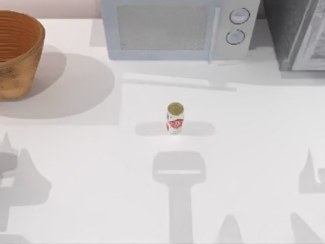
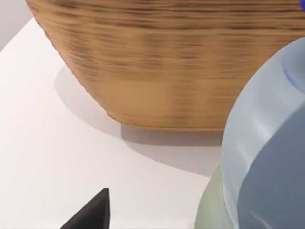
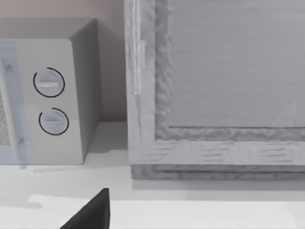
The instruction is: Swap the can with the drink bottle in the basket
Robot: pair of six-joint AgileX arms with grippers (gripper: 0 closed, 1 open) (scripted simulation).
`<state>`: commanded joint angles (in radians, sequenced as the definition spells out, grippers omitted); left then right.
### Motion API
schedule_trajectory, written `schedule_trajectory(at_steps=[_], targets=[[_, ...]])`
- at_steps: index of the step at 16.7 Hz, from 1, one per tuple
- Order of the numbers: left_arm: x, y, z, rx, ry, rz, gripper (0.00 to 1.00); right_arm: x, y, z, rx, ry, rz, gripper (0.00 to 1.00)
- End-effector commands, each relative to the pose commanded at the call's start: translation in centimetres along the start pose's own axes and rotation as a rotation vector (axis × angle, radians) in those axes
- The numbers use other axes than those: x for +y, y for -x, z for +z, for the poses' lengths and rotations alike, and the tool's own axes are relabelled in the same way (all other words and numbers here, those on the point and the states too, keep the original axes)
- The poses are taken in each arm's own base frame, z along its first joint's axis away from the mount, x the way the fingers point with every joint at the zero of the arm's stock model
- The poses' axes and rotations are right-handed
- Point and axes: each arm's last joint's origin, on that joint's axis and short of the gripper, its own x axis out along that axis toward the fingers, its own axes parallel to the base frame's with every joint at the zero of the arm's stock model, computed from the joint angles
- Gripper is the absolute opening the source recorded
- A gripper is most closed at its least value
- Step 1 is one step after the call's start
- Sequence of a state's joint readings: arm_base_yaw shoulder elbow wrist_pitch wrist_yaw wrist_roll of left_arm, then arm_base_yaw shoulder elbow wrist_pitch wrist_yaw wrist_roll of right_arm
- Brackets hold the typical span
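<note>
The can, gold-topped with a white, red-labelled body, stood upright mid-counter (image 1: 101,168), well apart from the ribbed wicker basket (image 1: 15,51) at far left; the jaws' state I couldn't tell.

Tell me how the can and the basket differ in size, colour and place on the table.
Size: the can is far smaller than the basket.
Colour: the can is white with a red label and a gold top; the basket is orange-brown woven wicker with ribbed sides.
Place: the can stands near the table's middle, in front of the microwave; the basket sits at the far left corner.
Both stand upright on the white table, well apart.
</note>
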<state>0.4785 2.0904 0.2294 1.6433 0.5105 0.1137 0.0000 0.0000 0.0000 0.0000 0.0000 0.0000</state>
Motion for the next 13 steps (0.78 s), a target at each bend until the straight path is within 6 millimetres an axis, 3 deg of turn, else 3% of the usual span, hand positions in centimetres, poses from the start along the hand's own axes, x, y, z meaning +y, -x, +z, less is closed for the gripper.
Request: schedule_trajectory(at_steps=[3, 13], targets=[[0.0, 0.0, 0.0, 0.0, 0.0, 0.0, 1.0, 0.0, 0.0, 0.0, 0.0, 0.0, 0.0, 1.0], [0.0, 0.0, 0.0, 0.0, 0.0, 0.0, 0.25, 0.0, 0.0, 0.0, 0.0, 0.0, 0.0, 1.0]])
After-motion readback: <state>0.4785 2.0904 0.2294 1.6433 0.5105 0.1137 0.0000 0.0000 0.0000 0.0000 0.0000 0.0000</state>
